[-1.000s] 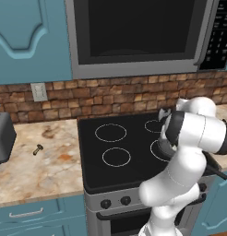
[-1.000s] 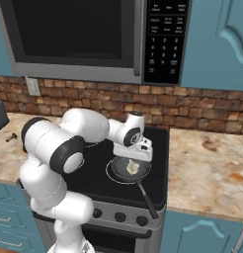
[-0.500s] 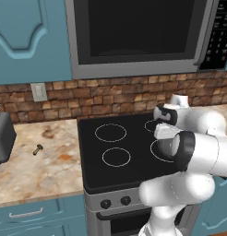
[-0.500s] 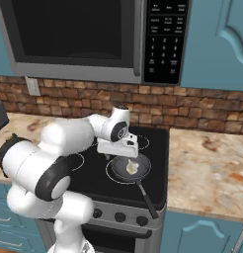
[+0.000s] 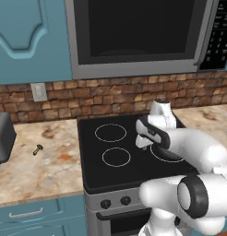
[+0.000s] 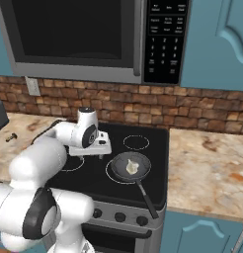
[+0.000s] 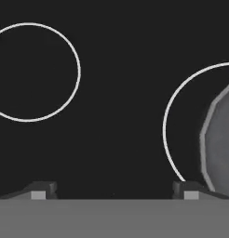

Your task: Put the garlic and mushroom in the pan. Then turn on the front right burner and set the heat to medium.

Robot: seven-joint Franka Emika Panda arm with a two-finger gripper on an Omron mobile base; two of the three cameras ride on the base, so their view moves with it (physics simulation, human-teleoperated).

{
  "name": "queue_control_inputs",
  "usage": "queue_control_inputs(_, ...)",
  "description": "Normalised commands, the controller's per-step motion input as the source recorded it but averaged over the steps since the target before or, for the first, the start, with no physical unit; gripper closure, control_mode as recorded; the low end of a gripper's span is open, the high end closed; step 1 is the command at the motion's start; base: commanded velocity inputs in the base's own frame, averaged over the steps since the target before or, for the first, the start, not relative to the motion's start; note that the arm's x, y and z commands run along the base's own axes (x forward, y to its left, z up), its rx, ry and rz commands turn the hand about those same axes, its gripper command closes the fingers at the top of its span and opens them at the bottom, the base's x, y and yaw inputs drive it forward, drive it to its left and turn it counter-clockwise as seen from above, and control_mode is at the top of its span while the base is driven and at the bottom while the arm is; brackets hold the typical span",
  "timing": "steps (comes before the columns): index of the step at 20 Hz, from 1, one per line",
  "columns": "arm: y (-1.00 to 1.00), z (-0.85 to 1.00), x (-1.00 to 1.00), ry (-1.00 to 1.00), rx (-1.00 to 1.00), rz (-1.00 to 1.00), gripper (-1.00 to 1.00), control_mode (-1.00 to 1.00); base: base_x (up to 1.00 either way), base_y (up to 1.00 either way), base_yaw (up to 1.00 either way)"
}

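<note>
Gripper [image 7: 111,193] is held wide open and empty above the cooktop; mushroom [image 5: 37,149], likely light and soft, is best pinched across its cap.

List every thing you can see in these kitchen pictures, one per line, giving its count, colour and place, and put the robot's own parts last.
pan: one, dark grey with a black handle, on the front right burner
garlic: one, whitish, inside the pan
mushroom: one, brown, on the counter left of the cooktop
cooktop: one, black glass with white circles
front right burner: one, white ring, around the pan
microwave: one, grey and black, above the cooktop
counter: beige speckled, both sides of the cooktop
toaster: one, dark grey, far left
gripper: one, open, empty, above the cooktop left of the pan
</note>
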Motion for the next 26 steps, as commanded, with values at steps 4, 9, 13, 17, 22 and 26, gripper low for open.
queue_control_inputs(4, 0.80, 0.15, -0.07, -0.04, 0.03, 0.20, -1.00, -1.00, 0.00, 0.00, 0.00)
queue_control_inputs(9, 0.61, 0.02, -0.10, 0.00, 0.06, 0.15, -1.00, -1.00, 0.00, 0.00, 0.00)
queue_control_inputs(13, 0.74, 0.00, 0.00, 0.04, 0.04, 0.05, -1.00, -1.00, 0.00, 0.00, 0.00)
queue_control_inputs(17, 0.99, 0.02, 0.00, 0.11, 0.00, -0.01, -1.00, -1.00, 0.00, 0.00, 0.00)
queue_control_inputs(22, 0.94, 0.09, 0.14, 0.06, -0.01, -0.15, -1.00, -1.00, 0.00, 0.00, 0.00)
queue_control_inputs(26, 0.62, 0.01, 0.03, 0.05, -0.05, -0.27, -1.00, -1.00, 0.00, 0.00, 0.00)
